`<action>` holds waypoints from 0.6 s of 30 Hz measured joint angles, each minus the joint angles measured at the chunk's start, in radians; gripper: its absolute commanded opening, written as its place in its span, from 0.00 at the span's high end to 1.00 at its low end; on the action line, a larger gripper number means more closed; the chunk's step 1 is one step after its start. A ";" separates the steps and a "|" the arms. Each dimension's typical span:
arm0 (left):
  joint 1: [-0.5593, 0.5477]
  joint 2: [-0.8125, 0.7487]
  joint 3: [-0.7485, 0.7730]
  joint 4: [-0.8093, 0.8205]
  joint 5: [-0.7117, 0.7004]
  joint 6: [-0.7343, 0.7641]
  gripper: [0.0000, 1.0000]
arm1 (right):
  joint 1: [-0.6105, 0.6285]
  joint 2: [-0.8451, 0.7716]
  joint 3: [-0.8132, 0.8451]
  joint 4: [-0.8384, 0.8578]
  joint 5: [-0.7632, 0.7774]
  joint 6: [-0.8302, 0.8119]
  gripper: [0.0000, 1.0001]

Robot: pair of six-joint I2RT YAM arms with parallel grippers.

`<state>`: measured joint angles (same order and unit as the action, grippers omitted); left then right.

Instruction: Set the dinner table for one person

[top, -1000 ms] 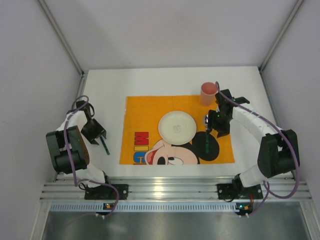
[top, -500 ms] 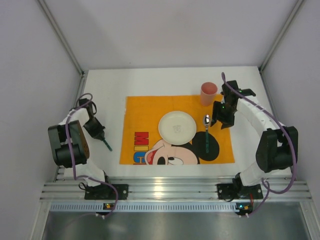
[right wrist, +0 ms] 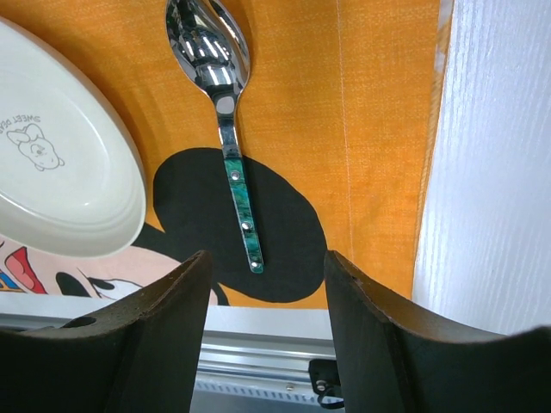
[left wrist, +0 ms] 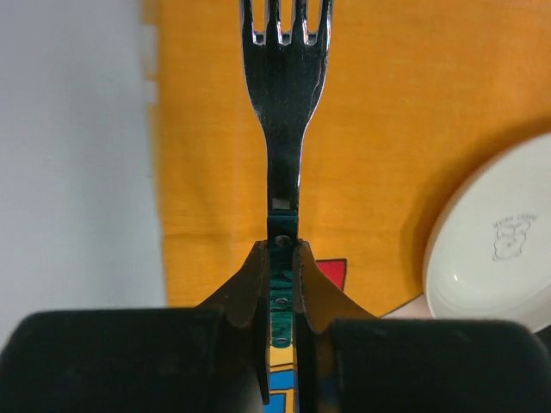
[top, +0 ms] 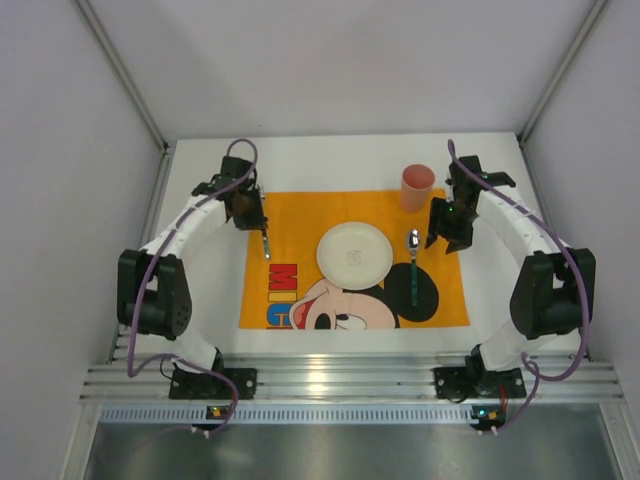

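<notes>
Since a moment ago the left arm has swung from the table's left edge up and inward, and now reaches out long over the far left corner of the orange placemat (top: 300,215). The left gripper (top: 247,205) points toward the near side, its fingers (left wrist: 250,288) pinched tight on the green handle of a fork (top: 265,240), tines out over the mat, left of the white plate (top: 354,252).

The right arm has drawn back a little; it arches over the mat's far right corner, beside the pink cup (top: 417,187). The right gripper (top: 447,225) hangs with fingers (right wrist: 164,335) spread wide, holding nothing, above the spoon (top: 413,262) lying flat right of the plate.

The white dinner table (top: 320,160) lies under it all, the mat at its middle.
</notes>
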<state>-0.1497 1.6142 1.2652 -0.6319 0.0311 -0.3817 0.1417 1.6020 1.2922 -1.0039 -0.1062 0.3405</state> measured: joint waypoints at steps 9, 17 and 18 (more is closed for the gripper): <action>-0.129 0.145 -0.048 0.002 0.070 0.000 1.00 | -0.001 0.000 -0.003 0.000 0.002 0.000 0.44; -0.164 0.151 -0.116 0.014 0.074 0.026 0.55 | -0.008 -0.015 -0.023 0.000 0.006 0.002 0.39; -0.166 0.151 -0.124 0.014 0.075 0.027 0.50 | -0.008 -0.017 -0.023 0.001 0.006 0.002 0.35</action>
<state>-0.3157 1.7653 1.1416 -0.6178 0.1062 -0.3542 0.1337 1.5848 1.2694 -1.0027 -0.1005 0.3420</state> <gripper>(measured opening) 0.396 0.602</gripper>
